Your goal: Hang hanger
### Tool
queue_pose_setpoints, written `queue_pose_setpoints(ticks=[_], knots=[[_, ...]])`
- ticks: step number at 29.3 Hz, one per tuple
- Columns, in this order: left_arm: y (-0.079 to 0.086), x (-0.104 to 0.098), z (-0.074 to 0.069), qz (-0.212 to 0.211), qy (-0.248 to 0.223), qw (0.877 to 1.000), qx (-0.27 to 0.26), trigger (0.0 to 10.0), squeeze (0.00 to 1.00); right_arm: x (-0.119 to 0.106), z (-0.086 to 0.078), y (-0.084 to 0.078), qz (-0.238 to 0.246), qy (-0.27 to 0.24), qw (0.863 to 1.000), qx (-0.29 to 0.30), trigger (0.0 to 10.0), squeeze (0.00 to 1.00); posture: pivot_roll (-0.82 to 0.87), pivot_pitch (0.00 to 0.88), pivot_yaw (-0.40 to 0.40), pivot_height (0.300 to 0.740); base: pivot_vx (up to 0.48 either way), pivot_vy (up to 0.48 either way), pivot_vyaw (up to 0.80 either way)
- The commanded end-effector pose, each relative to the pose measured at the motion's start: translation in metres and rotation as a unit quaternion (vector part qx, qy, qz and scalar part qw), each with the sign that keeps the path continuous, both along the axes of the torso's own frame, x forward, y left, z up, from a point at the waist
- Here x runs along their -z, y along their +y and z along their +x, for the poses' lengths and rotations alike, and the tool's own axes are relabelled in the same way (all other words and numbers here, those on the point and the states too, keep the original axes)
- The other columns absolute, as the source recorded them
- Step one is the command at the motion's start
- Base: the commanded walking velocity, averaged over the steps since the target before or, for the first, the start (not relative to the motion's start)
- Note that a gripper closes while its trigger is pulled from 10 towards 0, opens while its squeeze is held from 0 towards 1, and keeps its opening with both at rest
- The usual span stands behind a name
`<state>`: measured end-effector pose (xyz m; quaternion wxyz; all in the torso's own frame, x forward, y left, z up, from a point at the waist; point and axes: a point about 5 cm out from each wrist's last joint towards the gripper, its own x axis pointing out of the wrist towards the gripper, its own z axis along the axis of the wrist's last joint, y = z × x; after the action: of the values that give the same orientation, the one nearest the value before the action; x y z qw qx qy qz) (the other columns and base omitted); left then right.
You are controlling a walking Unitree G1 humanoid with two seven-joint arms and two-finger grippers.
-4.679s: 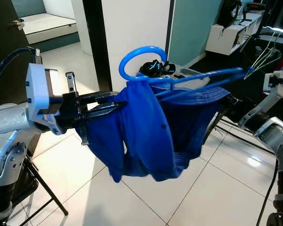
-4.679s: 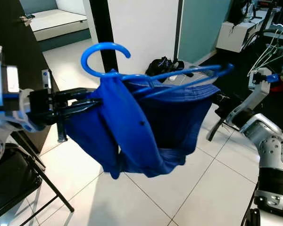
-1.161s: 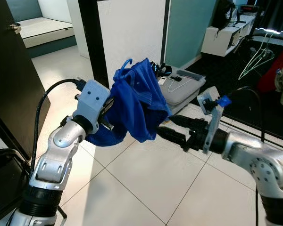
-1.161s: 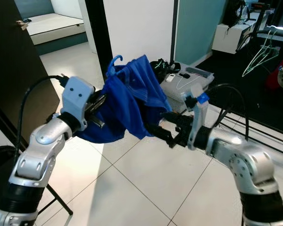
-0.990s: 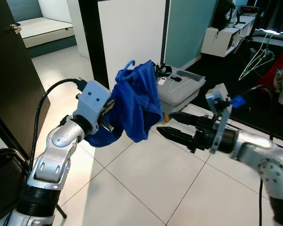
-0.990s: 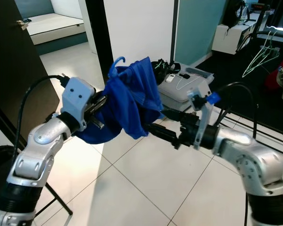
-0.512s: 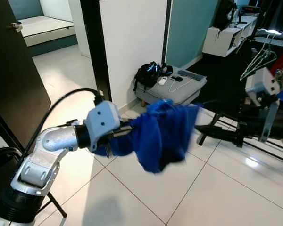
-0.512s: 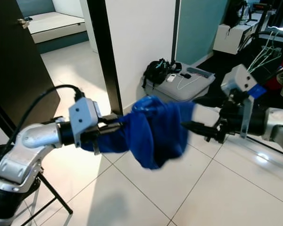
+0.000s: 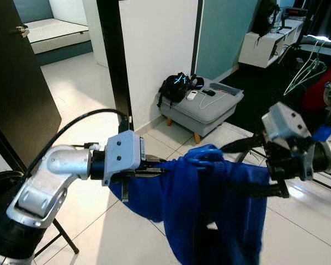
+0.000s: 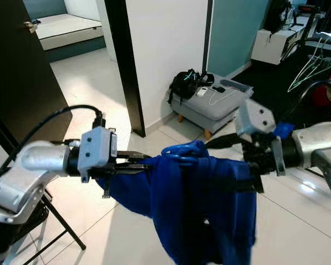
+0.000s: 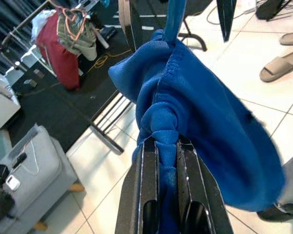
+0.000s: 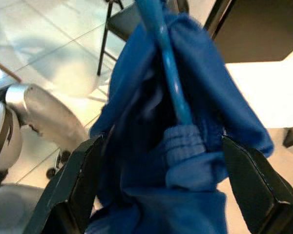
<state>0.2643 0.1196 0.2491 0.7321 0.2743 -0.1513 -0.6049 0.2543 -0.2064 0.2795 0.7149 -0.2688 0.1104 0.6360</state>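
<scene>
A blue garment [image 9: 215, 215] hangs on a blue plastic hanger whose hook [image 9: 201, 154] pokes out at its top, in front of me at chest height. My left gripper [image 9: 161, 169] reaches in from the left and is shut on a bunched fold of the cloth; the left wrist view shows the blue garment [image 11: 195, 107] pinched in the left gripper [image 11: 165, 142], with the hanger rod [image 11: 175, 17] rising beyond. My right gripper [image 9: 227, 170] comes from the right, open, one finger beyond the top edge of the draped cloth and one in front of the cloth. In the right wrist view the hanger rod [image 12: 166, 63] and cloth lie inside the right gripper [image 12: 161, 146].
A grey footstool [image 9: 207, 107] with a black bag [image 9: 175, 87] stands by the white wall. A black door frame [image 9: 111, 61] and a dark door [image 9: 16, 83] are at the left, a folding chair leg [image 9: 60, 240] at the lower left. A clothes rack with hangers [image 9: 304, 69] is at the far right.
The garment has swung down and closer, now hanging long. My right gripper has moved in from the right and straddles the cloth. The left gripper keeps its hold.
</scene>
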Motion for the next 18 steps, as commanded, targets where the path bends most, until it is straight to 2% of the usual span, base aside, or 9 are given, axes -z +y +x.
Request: queue_pose_setpoints(ticks=[1,8,9,10,11,12,13,18], knots=[[0.0005,-0.0065,-0.0032,0.002,-0.007,1.000,0.013,10.0,0.00,0.0004,-0.0003,0.0003,-0.024,-0.003,1.000,-0.010,10.0,0.00,-0.01,0.000,0.004,0.740,0.000,0.000,0.00],[0.0010,-0.0081,-0.0039,0.002,-0.008,1.000,0.016,10.0,0.00,0.0041,-0.0031,-0.0037,-0.057,0.010,0.998,-0.018,10.0,0.00,-0.01,0.000,0.004,0.740,0.000,0.000,0.00],[0.0007,-0.0088,-0.0041,0.001,-0.008,1.000,0.018,10.0,0.00,0.0049,-0.0029,-0.0045,-0.063,0.009,0.998,-0.017,3.5,0.00,-0.01,0.000,0.004,0.740,0.000,0.000,0.00],[0.0007,-0.0088,-0.0041,0.001,-0.008,1.000,0.018,10.0,0.00,0.0049,-0.0029,-0.0045,-0.063,0.009,0.998,-0.017,3.5,0.00,-0.01,0.000,0.004,0.740,0.000,0.000,0.00],[0.0004,-0.0098,-0.0043,0.000,-0.008,1.000,0.021,10.0,0.00,0.0055,-0.0022,-0.0052,-0.069,0.008,0.997,-0.018,0.7,0.00,-0.01,0.000,0.006,0.740,0.000,0.000,0.00],[0.0004,-0.0098,-0.0043,0.000,-0.008,1.000,0.021,10.0,0.00,0.0055,-0.0022,-0.0052,-0.069,0.008,0.997,-0.018,0.7,0.00,-0.01,0.000,0.006,0.740,0.000,0.000,0.00],[0.0002,-0.0108,-0.0045,-0.001,-0.009,1.000,0.023,10.0,0.00,0.0057,-0.0013,-0.0055,-0.072,0.006,0.997,-0.017,0.0,0.00,-0.01,0.000,0.007,0.740,0.000,0.000,0.00],[-0.0006,-0.0140,-0.0052,-0.008,-0.010,1.000,0.028,10.0,0.00,0.0069,0.0000,-0.0061,-0.079,0.003,0.997,-0.016,0.0,0.00,-0.01,0.000,0.008,0.740,0.000,0.000,0.00]])
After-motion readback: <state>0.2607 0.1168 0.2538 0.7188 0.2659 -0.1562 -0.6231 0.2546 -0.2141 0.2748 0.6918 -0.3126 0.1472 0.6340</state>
